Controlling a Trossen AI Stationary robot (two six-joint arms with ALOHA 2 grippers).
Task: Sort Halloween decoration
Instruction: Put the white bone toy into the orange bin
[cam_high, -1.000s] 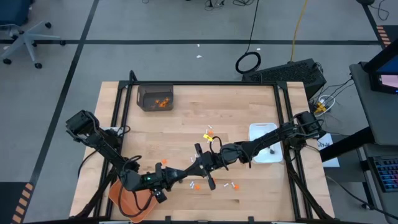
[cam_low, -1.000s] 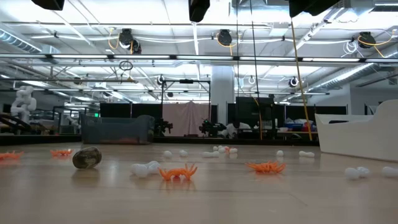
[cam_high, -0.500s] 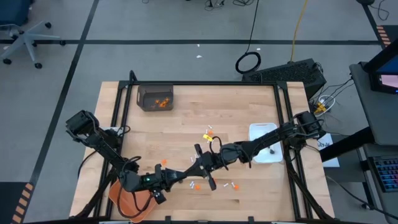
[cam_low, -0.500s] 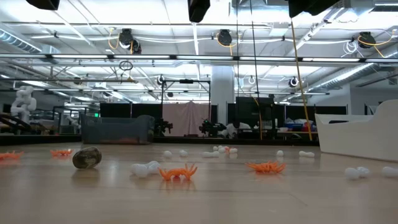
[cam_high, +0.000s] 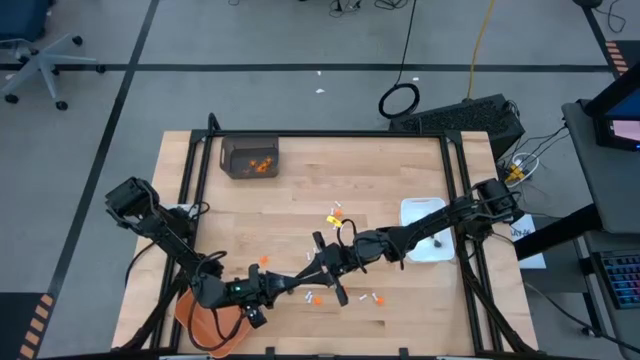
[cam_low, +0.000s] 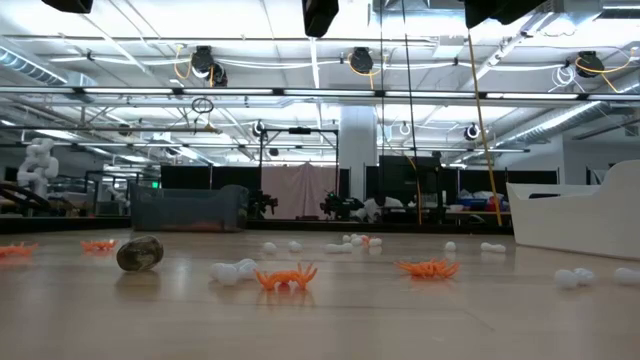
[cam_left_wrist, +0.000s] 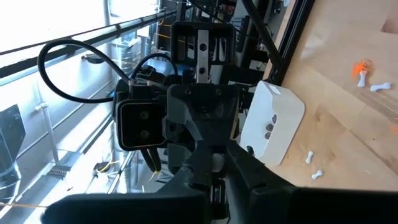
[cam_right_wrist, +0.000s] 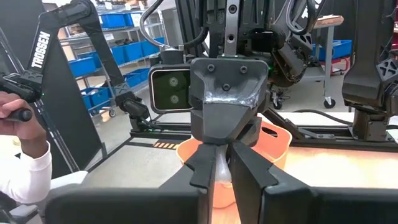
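High: sort is partly done. Grey bin at the counter's far left holds several orange bits. White dish at the right edge has maybe one dark speck in it, too small to be sure. Orange tray sits at the near-left edge under the left arm, contents hidden. Loose pieces lie mid-counter and near the front: orange bits and white sticks. Left gripper and right gripper meet nose to nose over that scatter.

Low: plenty left. Orange bits, white sticks and one dark bit are spread across the counter. No gripper in this view.

Left wrist: right gripper faces the camera head-on, state cannot tell. More white sticks and an orange bit lie beside the dish.

Right wrist: left gripper is pinched narrow on a pale piece, looks like a white stick, with the tray behind it.

Judgement: roughly early-to-middle. One kind is started in the bin; most white sticks and one dark bit are yet to go.
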